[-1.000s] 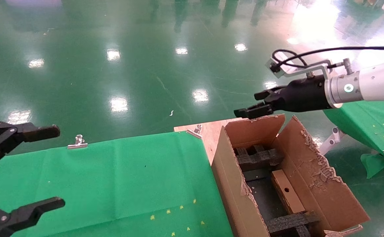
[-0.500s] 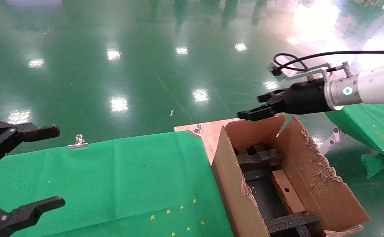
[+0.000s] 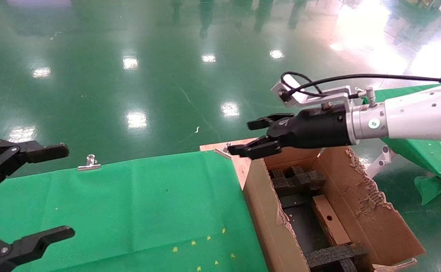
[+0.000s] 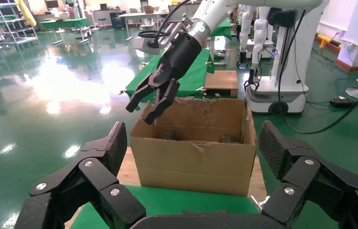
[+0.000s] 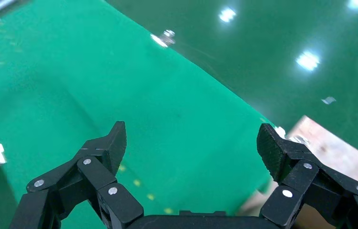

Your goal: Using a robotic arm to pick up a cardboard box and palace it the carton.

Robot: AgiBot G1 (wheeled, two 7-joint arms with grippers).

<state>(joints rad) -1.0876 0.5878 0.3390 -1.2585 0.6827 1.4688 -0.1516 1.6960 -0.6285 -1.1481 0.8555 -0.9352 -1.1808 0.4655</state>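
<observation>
Swinging away from the carton's far right side, the right gripper (image 3: 256, 136) has travelled across the carton's far end over the last second and now hangs above the carton's far left corner, its jaws parted and holding nothing. The right wrist view looks past the spread fingers (image 5: 101, 153) onto the green cloth (image 5: 119, 95) beside the carton, which suggests the robotic arm (image 3: 413, 119) is being carried clear of the carton and not down into it. That fits where the cardboard box (image 3: 330, 219) lies: inside the carton (image 3: 273, 226), flat on the dark floor between the black foam inserts (image 3: 297, 180), its small round hole facing up, close against the carton's torn right flap. Judged from this, the placing looks done and the empty gripper has no reason to stay low. The left gripper (image 3: 23, 196) hangs parked well left of the carton over the cloth, jaws wide apart and empty.
</observation>
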